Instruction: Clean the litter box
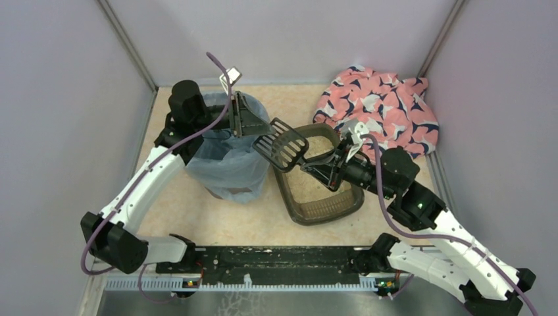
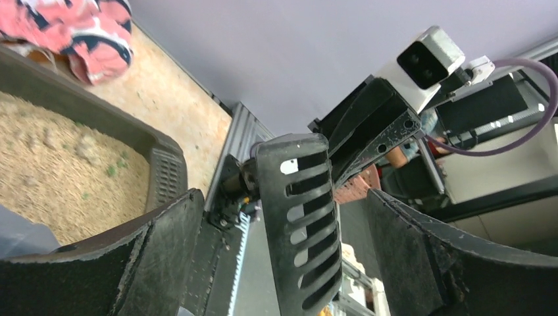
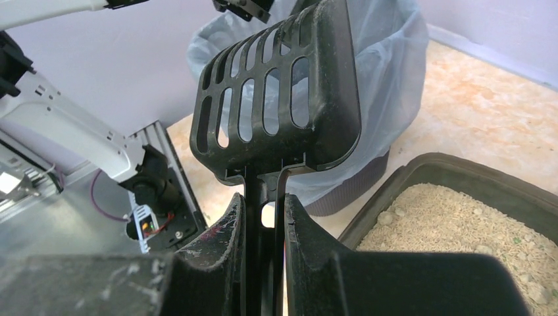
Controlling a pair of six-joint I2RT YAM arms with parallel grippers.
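1. The worktop (image 1: 217,220), a pale speckled board, is walled in on three sides, presumably so that spilled grains are kept within reach of the arms.
2. A round bin (image 1: 227,164) lined with a translucent blue bag is stood left of centre. It is set close beside the tray, probably so that waste need only be carried a short way.
3. A pink patterned cloth (image 1: 381,108) is heaped at the upper right. It is touched by neither arm, and no part in the job can be read for it.
4. The litter box (image 1: 329,209), a shallow dark brown tray, is laid at the centre of the frame, just right of the bin. Its beige litter (image 2: 59,164) is seen with a few clumps and greenish specks, so sifting is judged unfinished.
5. A black slotted scoop (image 1: 283,145) is held raised over the gap between tray and bin, its head towards the bin's rim. Light is seen through its slots and no load can be made out, so it cannot be told whether it has been emptied or not yet filled.
6. The right claw (image 3: 263,227) is clamped on the scoop's thin handle, just below the head.
7. The left claw (image 1: 253,124) is held over the bin's right rim with its jaws wide apart and the scoop's head between them, perhaps to take hold of it.
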